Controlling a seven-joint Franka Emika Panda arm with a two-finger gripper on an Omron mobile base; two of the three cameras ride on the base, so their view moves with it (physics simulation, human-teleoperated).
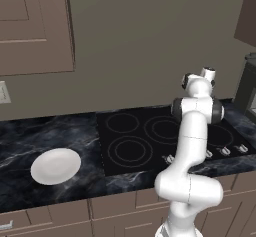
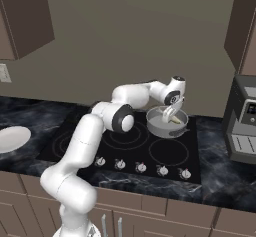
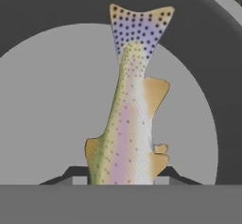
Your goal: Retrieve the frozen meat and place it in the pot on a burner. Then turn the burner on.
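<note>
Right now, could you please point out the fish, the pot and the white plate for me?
fish [image 3: 127, 124], hand view, middle of its speckled body.
pot [image 2: 159, 127], right base view, front wall below the rim.
white plate [image 1: 55, 166], left base view, centre of its face.

Setting: domestic kitchen, rendered. Evidence: black glass stovetop [image 1: 160, 136] with five ring burners and a front row of knobs [image 2: 141, 167]; dark marbled counter [image 1: 30, 136]; brown wall cabinets [image 1: 35, 26] and base drawers; coffee machine [image 2: 243, 126]; round white plate [image 1: 55, 165]; grey pot [image 2: 167, 122] on a rear burner.

White plate [image 1: 55, 166] on dark marble counter [image 1: 30, 136]
</note>
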